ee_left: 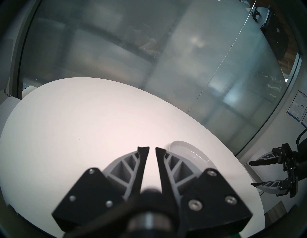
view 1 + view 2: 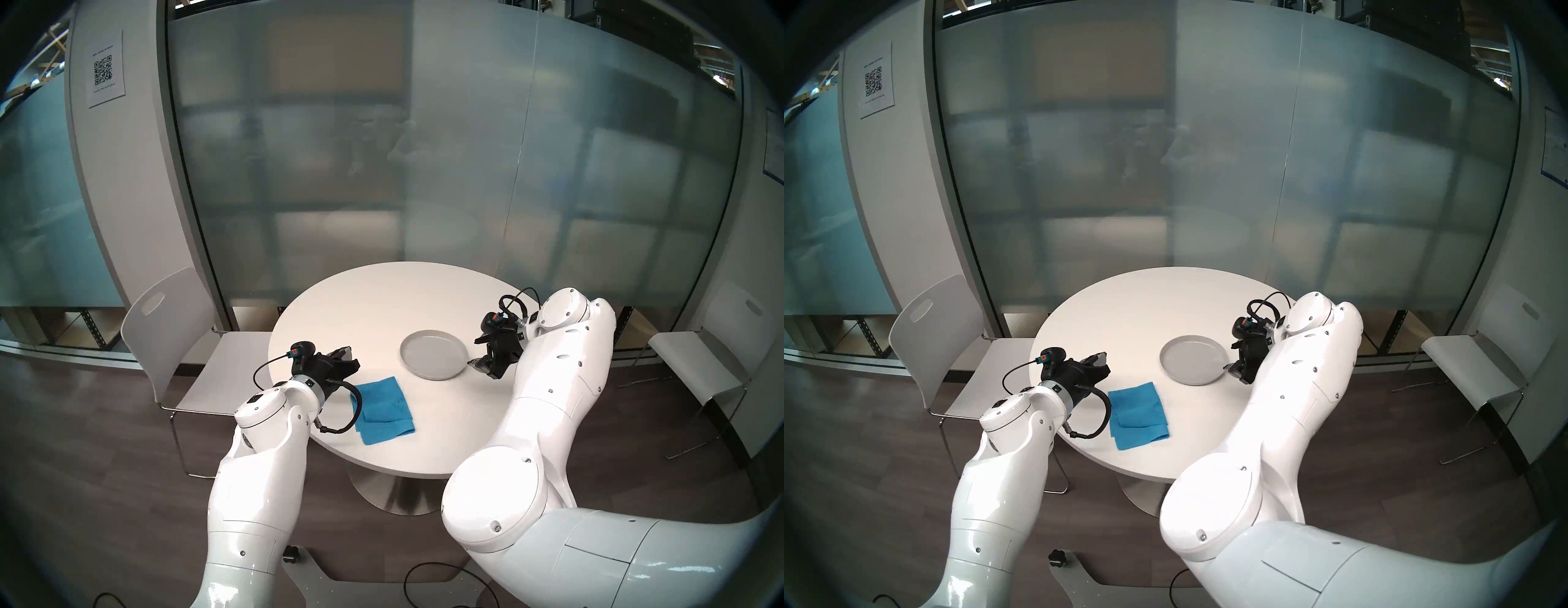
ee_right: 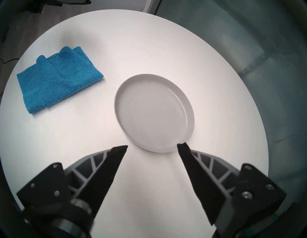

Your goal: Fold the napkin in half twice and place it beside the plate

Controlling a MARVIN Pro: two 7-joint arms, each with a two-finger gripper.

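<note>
The blue napkin (image 2: 384,409) is seen lying on the round white table (image 2: 382,305), near the table edge closest to the robot and toward its left side, already folded over on itself in loose layers with a rumpled ridge along one side; how many folds it holds cannot be settled from these views. The light-grey plate (image 2: 433,355) is set farther in and to the right, apart from the napkin, with bare tabletop between them. The left gripper (image 1: 152,149) is held just beside the napkin's left edge, pointed out over the table almost level, its jaws drawn narrow with only a slim gap and nothing between them. The right gripper (image 3: 152,147) is held just right of the plate, angled down toward the plate's near rim, jaws spread wide and empty. The napkin is thus found on the far side of the plate from the right gripper, while it lies close under the left arm, so the left arm is judged the nearer one. The napkin's longer side is seen running roughly from the near table edge toward the plate.
</note>
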